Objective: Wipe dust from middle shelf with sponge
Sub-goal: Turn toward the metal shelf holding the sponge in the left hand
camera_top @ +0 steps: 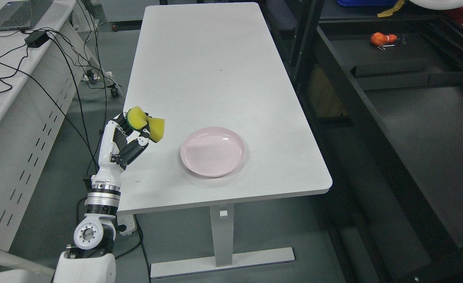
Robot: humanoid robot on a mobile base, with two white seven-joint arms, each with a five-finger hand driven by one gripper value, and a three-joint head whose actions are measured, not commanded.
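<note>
Grey floor [278, 228] runs under everything, with a white tabletop [212, 78] on a single leg in the middle of the head view. Left arm [98, 204] comes up from the lower left corner, beside the tabletop's near left edge. Left hand [123, 143] is raised at that edge, fingers [137, 147] curled tight round a yellow sponge [147, 124]; sponge is pinched in the middle so both ends bulge out, held up off the tabletop. Just right of the hand, apart from it, a pink plate [212, 152] sits on the near part of the tabletop. Rest of the tabletop is bare white with a few small specks. Left side: white bench [15, 118] with black cables [70, 74] trailing over and down it, a laptop [15, 13] at the far end. Right side: dark shelf rack [412, 129], well apart from the sponge. Far on that rack, a small orange thing [381, 38], too small to tell what.
</note>
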